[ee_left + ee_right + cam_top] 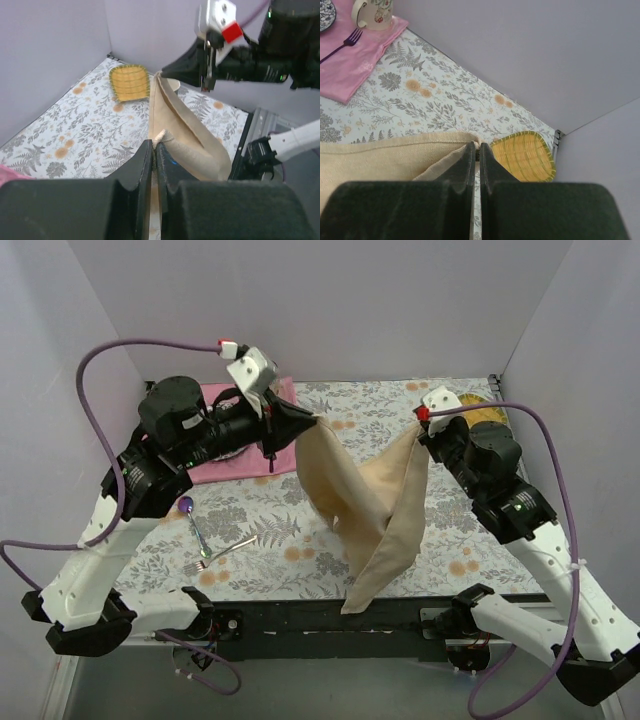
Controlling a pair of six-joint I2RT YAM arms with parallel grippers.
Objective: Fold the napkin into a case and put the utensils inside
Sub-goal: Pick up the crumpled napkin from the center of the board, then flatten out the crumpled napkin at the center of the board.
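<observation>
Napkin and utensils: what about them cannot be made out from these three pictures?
Grip on the napkin: both wrist views, the shut jaws cover the pinched corners.
The spoon and fork: top view only, too small for detail.
The table below the napkin: top view, hidden by hanging cloth.
The pink mat: top view, mostly behind the left arm; right wrist view, cut by the left edge.

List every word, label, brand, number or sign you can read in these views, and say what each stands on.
None: no text can be read in any view.
The mug bears only a flower pattern. The red block on the right arm's wrist is blank. The napkin, pink mat and tablecloth carry no lettering.
</observation>
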